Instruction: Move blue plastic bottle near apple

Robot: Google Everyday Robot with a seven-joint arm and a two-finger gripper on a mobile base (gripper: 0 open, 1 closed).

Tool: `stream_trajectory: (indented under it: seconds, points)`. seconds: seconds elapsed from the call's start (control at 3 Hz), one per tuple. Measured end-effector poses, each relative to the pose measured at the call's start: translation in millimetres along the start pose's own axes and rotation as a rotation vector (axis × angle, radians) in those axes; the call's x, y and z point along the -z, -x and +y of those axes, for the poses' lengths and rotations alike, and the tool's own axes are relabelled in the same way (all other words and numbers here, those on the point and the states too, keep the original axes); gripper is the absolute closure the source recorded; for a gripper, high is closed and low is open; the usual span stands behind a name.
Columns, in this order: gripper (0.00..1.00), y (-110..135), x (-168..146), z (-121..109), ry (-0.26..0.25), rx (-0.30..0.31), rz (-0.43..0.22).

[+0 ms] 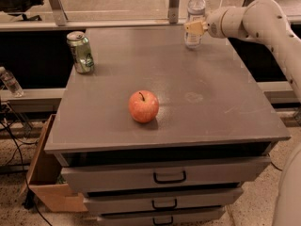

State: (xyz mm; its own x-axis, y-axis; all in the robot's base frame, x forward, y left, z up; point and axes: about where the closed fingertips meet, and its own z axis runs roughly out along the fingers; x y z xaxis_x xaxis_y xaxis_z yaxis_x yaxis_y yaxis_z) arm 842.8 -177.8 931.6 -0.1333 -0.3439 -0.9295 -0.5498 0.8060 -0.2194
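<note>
At far right of bench (211, 79), blue plastic bottle (195, 7) upright, hand (194, 27) at its middle, grip impossible to tell, apple (144, 106) near centre, well apart.

Grey table top (211, 79) with drawers below. Apple (144, 106) sits near front middle. Green can (81, 52) stands back left. Blue plastic bottle (194, 13) stands upright, back right. My gripper (194, 27) right at bottle.

Bottle (194, 8) and apple (143, 106) on the table (211, 107).
The clear bottle, white-capped with a pale label, stands upright near the far right edge, with the end effector (195, 28) at its middle. The red-orange apple, stem up, sits front-centre, well apart.
</note>
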Motion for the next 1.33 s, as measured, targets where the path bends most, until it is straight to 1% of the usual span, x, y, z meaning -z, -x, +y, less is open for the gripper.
stream_trajectory:
  seconds: [0.33,0.67,1.0,1.33]
  points:
    - [1.0,32.1,24.1,24.2,0.065,0.007,-0.031]
    - [1.0,32.1,24.0,24.3,0.065,0.007,-0.031]
    - [1.0,26.0,33.7,37.7,0.12,0.013,-0.017]
    - [1.0,13.2,65.2,64.0,0.215,0.015,0.021]
